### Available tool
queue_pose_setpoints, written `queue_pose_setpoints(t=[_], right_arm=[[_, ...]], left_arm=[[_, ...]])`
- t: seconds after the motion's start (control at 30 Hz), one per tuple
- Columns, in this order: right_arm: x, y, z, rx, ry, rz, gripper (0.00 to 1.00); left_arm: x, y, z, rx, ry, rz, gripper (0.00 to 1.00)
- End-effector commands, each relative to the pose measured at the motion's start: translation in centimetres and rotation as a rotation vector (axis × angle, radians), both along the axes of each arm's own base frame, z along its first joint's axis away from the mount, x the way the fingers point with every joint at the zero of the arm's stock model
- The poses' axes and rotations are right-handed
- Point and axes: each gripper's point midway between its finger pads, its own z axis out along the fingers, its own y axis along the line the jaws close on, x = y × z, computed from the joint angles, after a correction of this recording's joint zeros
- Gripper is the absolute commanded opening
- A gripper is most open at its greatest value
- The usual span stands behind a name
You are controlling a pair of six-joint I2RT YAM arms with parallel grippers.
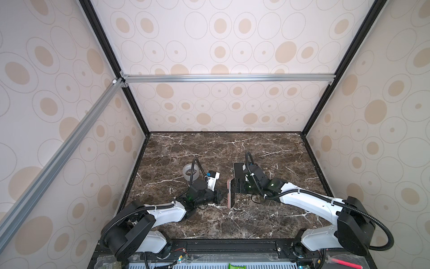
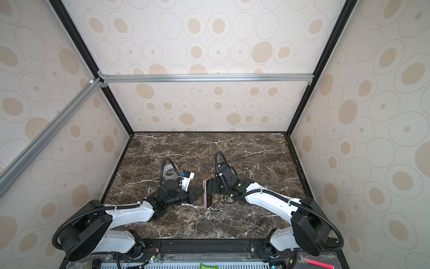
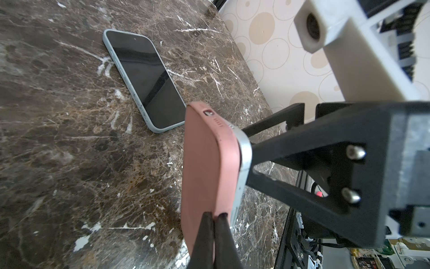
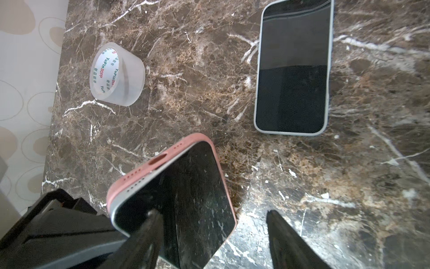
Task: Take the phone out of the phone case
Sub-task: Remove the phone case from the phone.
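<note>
The phone [image 4: 186, 186], dark screen and silver rim, stands on its long edge on the marble table in a pink phone case [image 3: 204, 163], near the table's middle in both top views [image 1: 231, 195] [image 2: 206, 195]. At one corner the silver rim [image 3: 244, 158] sits out of the pink case. My left gripper [image 3: 215, 215] is shut on the case's edge, pinching its back side. On the screen side my right gripper [image 4: 213, 214] is open. One of its fingers [image 4: 153, 223] lies over the screen. The other finger [image 4: 279, 228] stands clear of the phone.
A second phone [image 4: 293, 69] with a pale rim lies flat, screen up, just beyond the right gripper [image 1: 238, 171]. A roll of clear tape [image 4: 116, 74] stands behind the left arm [image 1: 190, 173]. Patterned walls close in the table's left, right and back.
</note>
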Motion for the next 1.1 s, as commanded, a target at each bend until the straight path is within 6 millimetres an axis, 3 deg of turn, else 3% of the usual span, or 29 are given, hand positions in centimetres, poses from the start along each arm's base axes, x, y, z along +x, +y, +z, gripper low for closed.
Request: queue_pose_setpoints(t=[0.0, 0.23, 0.43, 0.57, 0.77, 1.07], right_arm=[[0.1, 1.5, 0.7, 0.051, -0.003, 0.037, 0.72], [0.1, -0.3, 3.0, 0.047, -0.106, -0.029, 0.72], [-0.3, 1.4, 4.8, 0.076, -0.12, 0.048, 0.72], [-0.1, 2.1, 4.5, 0.054, -0.102, 0.063, 0.71], [0.0, 0.6, 3.6, -0.015, -0.091, 0.006, 0.67], [-0.1, 0.6, 2.8, -0.029, -0.066, 0.005, 0.65]], left_arm=[[1.0, -1.2, 4.2, -0.093, -0.099, -0.012, 0.0], [1.3, -0.9, 4.7, -0.09, -0.103, 0.012, 0.0], [1.3, -1.0, 5.5, -0.096, -0.115, 0.013, 0.0], [1.2, -1.1, 5.9, -0.098, -0.122, 0.009, 0.0], [1.1, -0.9, 5.9, -0.094, -0.124, 0.015, 0.0], [1.1, -1.1, 5.9, -0.101, -0.123, 0.007, 0.0]])
